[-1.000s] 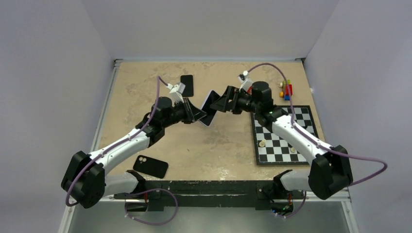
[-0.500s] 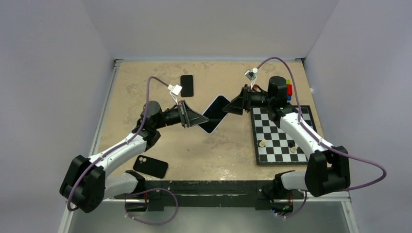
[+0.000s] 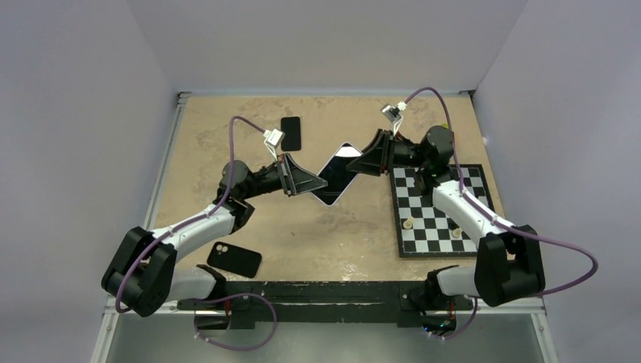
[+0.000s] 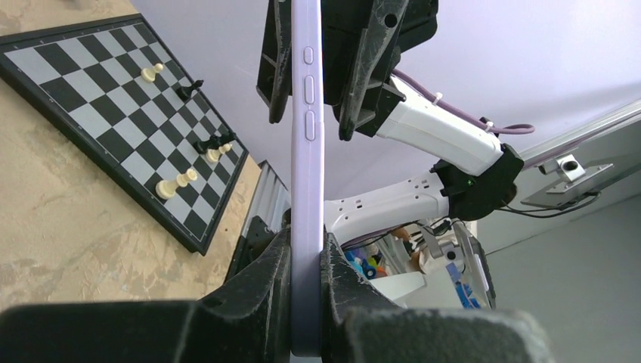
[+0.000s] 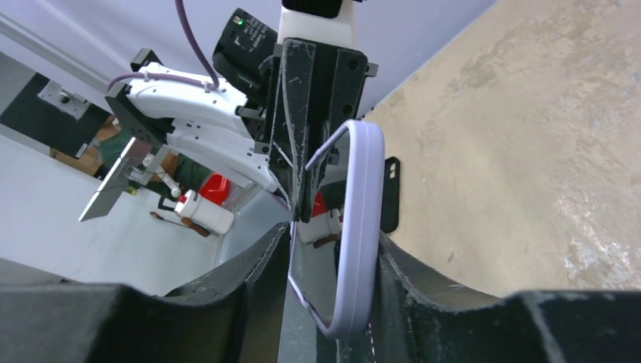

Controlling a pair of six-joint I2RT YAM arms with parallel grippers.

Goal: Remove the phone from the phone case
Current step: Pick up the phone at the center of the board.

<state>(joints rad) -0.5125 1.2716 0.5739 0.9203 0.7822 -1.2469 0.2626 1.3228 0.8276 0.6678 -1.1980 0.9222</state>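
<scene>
A phone in a lilac phone case point(image 3: 336, 175) hangs above the middle of the table between both arms. My left gripper point(image 3: 314, 184) is shut on the case's lower end; in the left wrist view its fingers point(image 4: 272, 295) press both flat sides of the lilac case point(image 4: 308, 151). My right gripper point(image 3: 361, 160) straddles the upper end. In the right wrist view the case rim point(image 5: 361, 227) and the dark screen point(image 5: 321, 265) sit tilted between its jaws, with the right gripper point(image 5: 332, 302) half narrowed and a small gap left on one side.
A chessboard point(image 3: 442, 208) with a few pieces lies at the right. A black phone point(image 3: 291, 133) lies at the back and a black case point(image 3: 234, 259) near the left arm's base. Coloured bricks point(image 3: 447, 140) sit behind the board.
The phone has turned flatter and risen. The right arm drew back toward the board while its jaws narrowed round the phone's upper end. The left grip held.
</scene>
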